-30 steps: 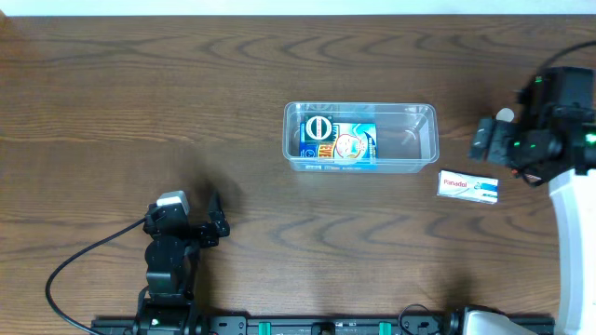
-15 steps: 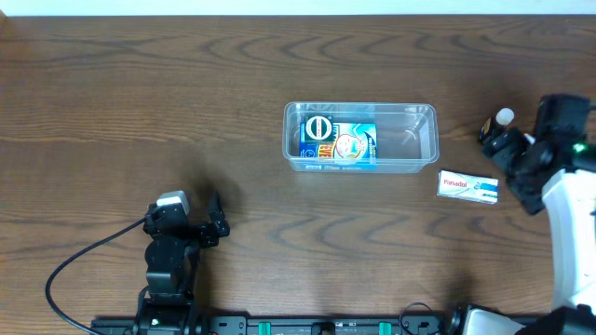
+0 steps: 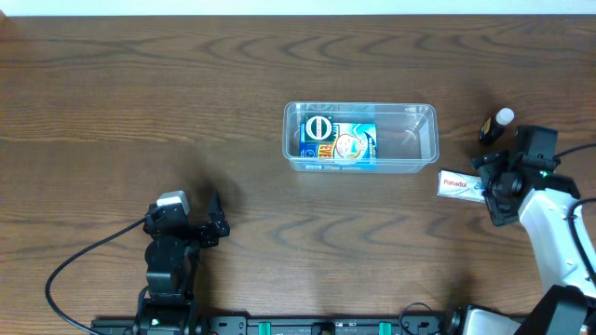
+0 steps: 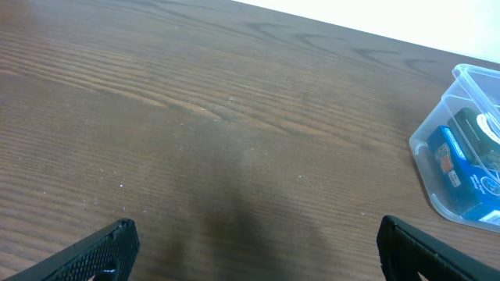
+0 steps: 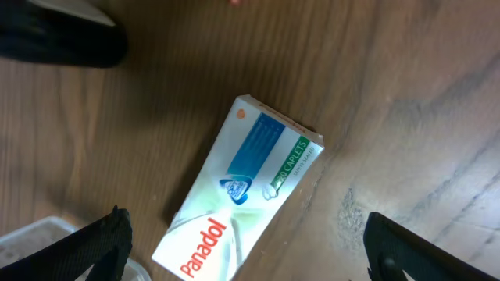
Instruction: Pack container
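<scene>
The clear plastic container (image 3: pixel 359 137) stands mid-table and holds a blue box (image 3: pixel 337 144) in its left half. Its corner shows in the left wrist view (image 4: pixel 461 148) and faintly in the right wrist view (image 5: pixel 35 238). A white Panadol box (image 3: pixel 460 184) lies flat on the table to the container's right; in the right wrist view (image 5: pixel 238 191) it lies between my open fingers. My right gripper (image 3: pixel 488 184) is open, low over the box's right end, and holds nothing. My left gripper (image 3: pixel 215 226) is open and empty at the front left, far from the container.
A small dark bottle with a white cap (image 3: pixel 496 125) stands on the table just beyond the right gripper. A black cable (image 3: pixel 79 265) runs along the front left by the left arm's base.
My right gripper has moved toward me and a little left, coming down from beside the bottle to over the Panadol box. The left arm has not moved.
</scene>
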{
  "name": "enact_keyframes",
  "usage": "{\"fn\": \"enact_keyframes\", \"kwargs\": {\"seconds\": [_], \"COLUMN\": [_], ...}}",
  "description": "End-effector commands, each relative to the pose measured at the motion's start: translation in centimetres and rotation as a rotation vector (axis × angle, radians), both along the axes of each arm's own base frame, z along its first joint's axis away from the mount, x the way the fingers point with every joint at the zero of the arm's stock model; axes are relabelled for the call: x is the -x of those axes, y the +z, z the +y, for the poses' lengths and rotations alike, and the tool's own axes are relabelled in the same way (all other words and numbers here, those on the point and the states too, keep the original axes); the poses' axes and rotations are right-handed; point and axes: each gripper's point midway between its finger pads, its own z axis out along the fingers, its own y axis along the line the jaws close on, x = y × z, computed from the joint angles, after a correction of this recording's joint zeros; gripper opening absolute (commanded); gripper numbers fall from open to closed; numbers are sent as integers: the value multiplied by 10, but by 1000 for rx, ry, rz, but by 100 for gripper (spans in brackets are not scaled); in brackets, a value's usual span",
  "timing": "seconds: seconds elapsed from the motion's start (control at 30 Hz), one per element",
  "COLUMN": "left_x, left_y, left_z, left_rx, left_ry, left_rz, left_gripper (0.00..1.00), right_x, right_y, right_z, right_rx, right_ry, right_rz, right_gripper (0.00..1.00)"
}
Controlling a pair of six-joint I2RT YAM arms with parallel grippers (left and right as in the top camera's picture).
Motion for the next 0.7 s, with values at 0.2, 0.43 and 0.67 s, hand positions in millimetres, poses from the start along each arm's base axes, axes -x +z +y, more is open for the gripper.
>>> {"fn": "enact_keyframes", "kwargs": {"seconds": [0.2, 0.43, 0.67], "left_x": [6, 6, 6], "left_y": [-18, -18, -18], "left_z": [2, 2, 2], "left_rx": [-17, -16, -16], "left_ry": [8, 8, 8], "left_rz": [57, 58, 58], "left_gripper": [98, 98, 98], "right_x": [0, 2, -6], "right_y": [-13, -30, -57], "right_z": [-6, -5, -7], "right_rx": [-12, -34, -32], "right_ry": [-137, -180, -153], "right_rz": [-55, -14, 25], "right_gripper": [85, 90, 92]}}
